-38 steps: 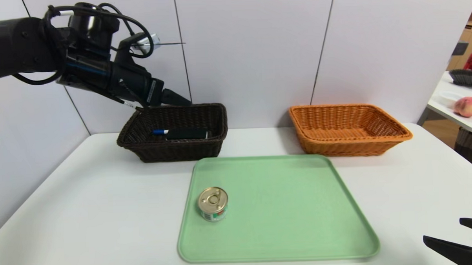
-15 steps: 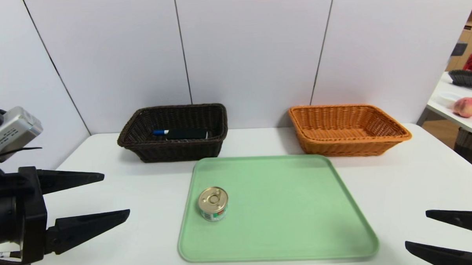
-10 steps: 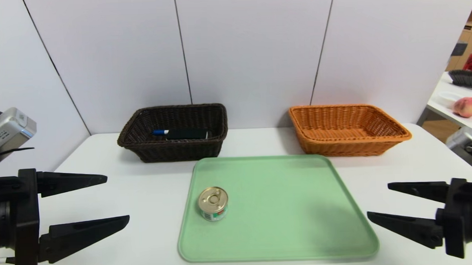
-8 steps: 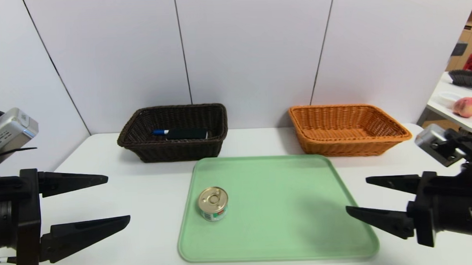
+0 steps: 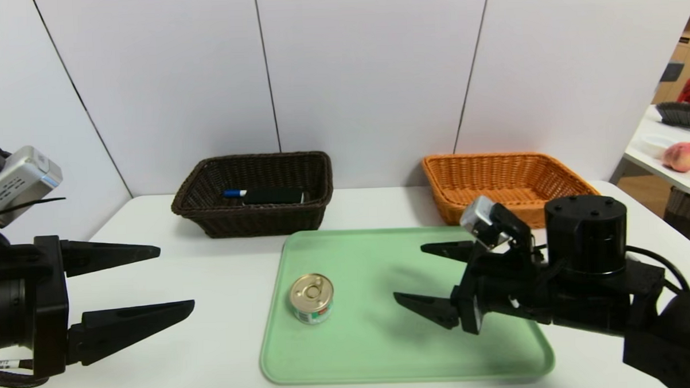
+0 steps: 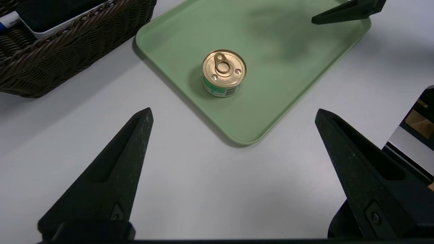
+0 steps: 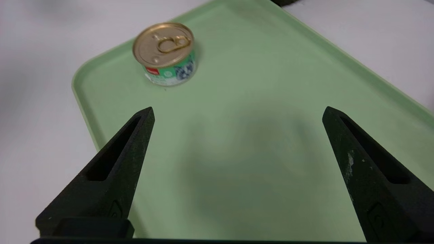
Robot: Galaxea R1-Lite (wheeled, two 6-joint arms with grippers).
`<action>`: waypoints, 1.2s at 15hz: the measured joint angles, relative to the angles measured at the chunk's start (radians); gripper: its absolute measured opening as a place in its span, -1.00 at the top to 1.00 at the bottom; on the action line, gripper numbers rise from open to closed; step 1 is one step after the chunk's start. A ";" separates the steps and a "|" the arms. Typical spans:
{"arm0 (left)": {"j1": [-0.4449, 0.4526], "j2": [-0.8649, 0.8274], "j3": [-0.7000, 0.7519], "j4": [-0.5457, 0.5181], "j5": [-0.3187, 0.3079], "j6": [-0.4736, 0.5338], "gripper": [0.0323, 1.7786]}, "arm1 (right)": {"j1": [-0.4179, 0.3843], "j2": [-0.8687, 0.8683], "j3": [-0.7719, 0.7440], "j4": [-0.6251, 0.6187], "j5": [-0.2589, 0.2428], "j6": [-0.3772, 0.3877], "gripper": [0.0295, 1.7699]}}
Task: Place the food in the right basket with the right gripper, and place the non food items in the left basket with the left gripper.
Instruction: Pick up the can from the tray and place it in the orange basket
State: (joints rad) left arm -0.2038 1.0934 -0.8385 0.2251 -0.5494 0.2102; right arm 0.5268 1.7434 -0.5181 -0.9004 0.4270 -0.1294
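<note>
Grasping the tin can (image 5: 312, 298) near the green tray's (image 5: 498, 303) left edge calls, from the head view, for the spread-fingered right gripper (image 5: 428, 277) to straddle it squarely; the left wrist view shows the left gripper (image 6: 234, 115) parked wide apart off-tray, while the right wrist view shows the can upright, ahead and off-centre.

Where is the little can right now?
In the head view the can stands upright on the left part of the green tray, in front of the brown basket. The open right gripper hangs over the tray to its right.
</note>
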 joint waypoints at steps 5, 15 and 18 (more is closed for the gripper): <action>0.016 0.000 0.004 -0.002 0.000 0.000 -0.90 | 0.097 0.136 -0.064 -0.106 -0.003 -0.005 -0.93; 0.020 -0.001 0.010 -0.002 -0.001 0.000 -0.90 | 0.174 0.263 -0.128 -0.133 -0.005 0.017 -0.93; 0.020 -0.001 0.010 -0.003 -0.001 0.002 -0.90 | 0.177 0.309 -0.139 -0.214 -0.007 0.024 -0.93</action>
State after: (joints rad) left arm -0.1843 1.0926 -0.8283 0.2226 -0.5506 0.2121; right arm 0.7036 2.0528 -0.6566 -1.1145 0.4204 -0.1057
